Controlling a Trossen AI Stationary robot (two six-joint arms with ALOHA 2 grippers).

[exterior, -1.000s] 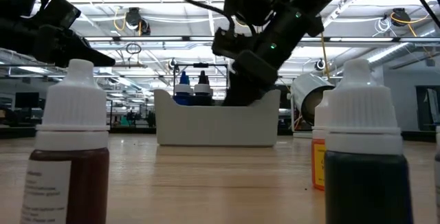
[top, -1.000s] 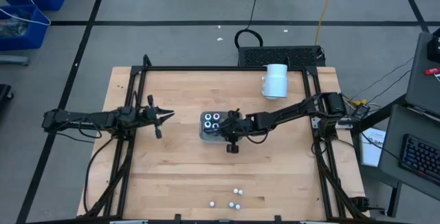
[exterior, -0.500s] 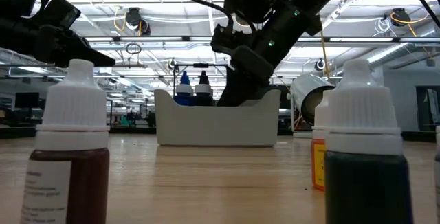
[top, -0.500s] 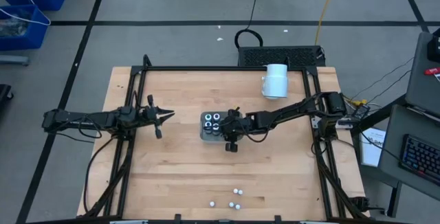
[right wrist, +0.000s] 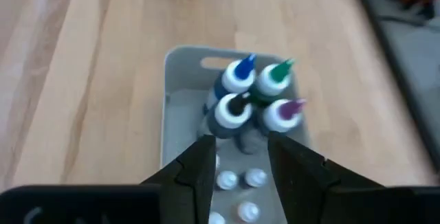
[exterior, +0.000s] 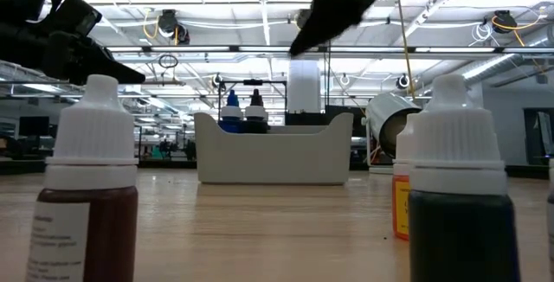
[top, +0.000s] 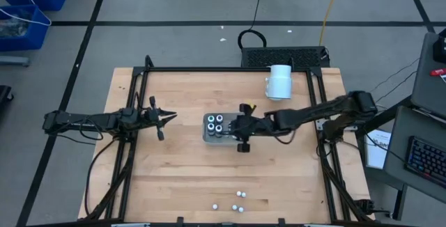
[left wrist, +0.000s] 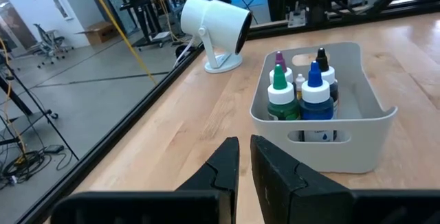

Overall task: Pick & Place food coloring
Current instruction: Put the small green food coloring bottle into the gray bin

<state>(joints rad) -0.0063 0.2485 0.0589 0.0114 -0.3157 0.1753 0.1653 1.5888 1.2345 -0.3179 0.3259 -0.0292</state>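
The food coloring is in two groups. Several bottles with coloured tips and white caps stand in the pale grey tray (top: 216, 127) (right wrist: 240, 107) (left wrist: 302, 97). Several more stand near the table's near edge (top: 238, 200); in the low view a brown one (exterior: 86, 187) and a dark one (exterior: 454, 195) loom close. My right gripper (top: 241, 127) (right wrist: 237, 165) hovers open over the tray's right end, with nothing between its fingers. My left gripper (top: 167, 118) (left wrist: 244, 159) waits slightly open, left of the tray, pointing at it.
A large white cylinder (top: 279, 81) (left wrist: 213, 21) lies on its side near the far right corner. The tray (exterior: 273, 150) sits mid-table. A dark frame (top: 132, 102) rims the table. Bare wood lies between the tray and the near bottles.
My right gripper has lifted up out of the tray and drawn a little toward the table's right edge, its arm pulling back that way. The tray and the bottles have stayed where they were.
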